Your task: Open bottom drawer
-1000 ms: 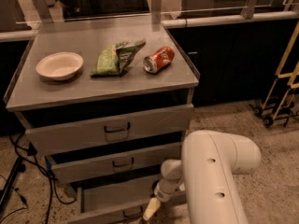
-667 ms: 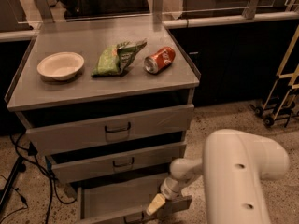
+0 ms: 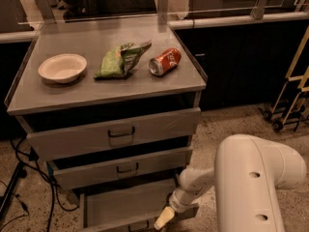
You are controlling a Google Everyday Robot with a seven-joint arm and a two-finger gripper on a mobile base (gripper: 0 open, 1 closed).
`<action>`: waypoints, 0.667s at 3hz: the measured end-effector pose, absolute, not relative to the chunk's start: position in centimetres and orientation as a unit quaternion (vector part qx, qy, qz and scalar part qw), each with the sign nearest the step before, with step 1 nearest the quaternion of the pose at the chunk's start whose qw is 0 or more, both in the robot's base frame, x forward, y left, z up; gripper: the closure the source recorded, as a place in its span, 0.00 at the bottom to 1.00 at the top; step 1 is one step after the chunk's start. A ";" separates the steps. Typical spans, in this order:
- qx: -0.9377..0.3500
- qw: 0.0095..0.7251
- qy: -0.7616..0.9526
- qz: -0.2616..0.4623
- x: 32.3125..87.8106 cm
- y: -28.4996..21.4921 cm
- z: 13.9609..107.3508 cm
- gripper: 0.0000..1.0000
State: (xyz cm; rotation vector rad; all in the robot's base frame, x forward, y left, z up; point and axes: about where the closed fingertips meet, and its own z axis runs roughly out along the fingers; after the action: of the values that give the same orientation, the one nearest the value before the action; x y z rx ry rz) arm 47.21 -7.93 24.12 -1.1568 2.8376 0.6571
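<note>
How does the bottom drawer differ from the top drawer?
The bottom drawer is pulled out, its flat inside showing; the top drawer shows none. The bottom drawer is narrower than the top drawer. The gripper is at the bottom drawer's front corner, not near the top drawer. Both are grey metal.

Grey bottom drawer pulled out, flat inside showing, gripper at its front right edge

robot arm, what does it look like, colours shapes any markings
The arm is a bulky, smooth white shell with two small dark round holes, narrowing to a slimmer white wrist. The gripper, by the bottom drawer front, ends in a cream tip. No lettering shows.
</note>
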 end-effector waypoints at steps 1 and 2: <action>-0.377 0.000 0.900 0.218 48.0 -6.9 23.0 0.00; -0.376 -0.018 0.897 0.232 48.3 -6.3 20.4 0.00</action>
State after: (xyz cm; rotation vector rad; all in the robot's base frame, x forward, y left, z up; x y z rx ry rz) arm 48.34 -6.33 20.43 -1.1941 2.8511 0.7378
